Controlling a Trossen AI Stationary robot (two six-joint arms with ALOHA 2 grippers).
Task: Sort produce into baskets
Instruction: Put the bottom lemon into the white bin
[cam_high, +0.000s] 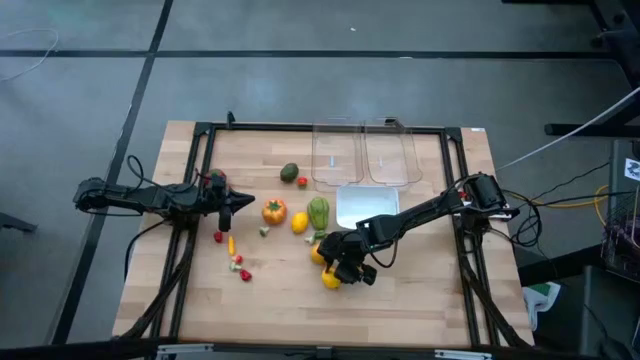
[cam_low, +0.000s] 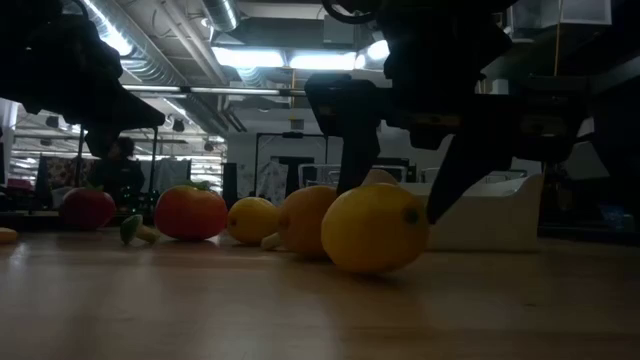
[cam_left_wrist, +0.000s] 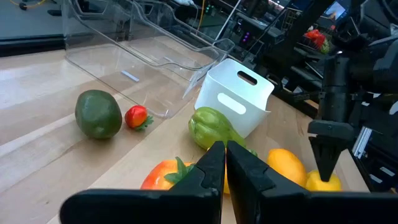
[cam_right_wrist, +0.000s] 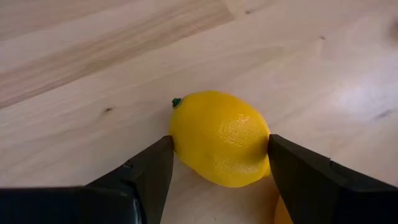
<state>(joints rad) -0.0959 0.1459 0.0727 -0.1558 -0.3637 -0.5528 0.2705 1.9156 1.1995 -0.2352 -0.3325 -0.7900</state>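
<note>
Nearest the front edge of the wooden bench (cam_high: 280, 300), the right gripper (cam_high: 343, 272) is down at bench level with its fingers (cam_right_wrist: 140, 180) set on either side of a yellow lemon (cam_right_wrist: 220, 138), touching its flanks while the lemon rests on the wood. In the low view the two dark fingers (cam_low: 352, 120) reach down behind that lemon (cam_low: 375, 228). The right arm stretches from its base at the bench's right side diagonally toward the front middle, wrist bent down.

Just beyond the lemon lies an orange round piece (cam_low: 305, 220), then a second lemon (cam_high: 299, 222) beside a long green ribbed vegetable (cam_high: 318, 212) and a red-orange tomato-like piece (cam_high: 273, 210). A scatter of tiny red, yellow and green bits (cam_high: 238, 262) lies to the left front.

The left gripper (cam_high: 243, 200) hovers near the tomato piece, its arm reaching level from the left side; its fingers (cam_left_wrist: 208, 171) are pressed together, holding nothing.

Farther back sits the whitish basket (cam_high: 366, 207), with a dark green avocado-like piece (cam_high: 289, 172) and a small red strawberry (cam_left_wrist: 136, 116) to its left. The two clear baskets (cam_high: 364, 155) stand side by side at the far edge.
</note>
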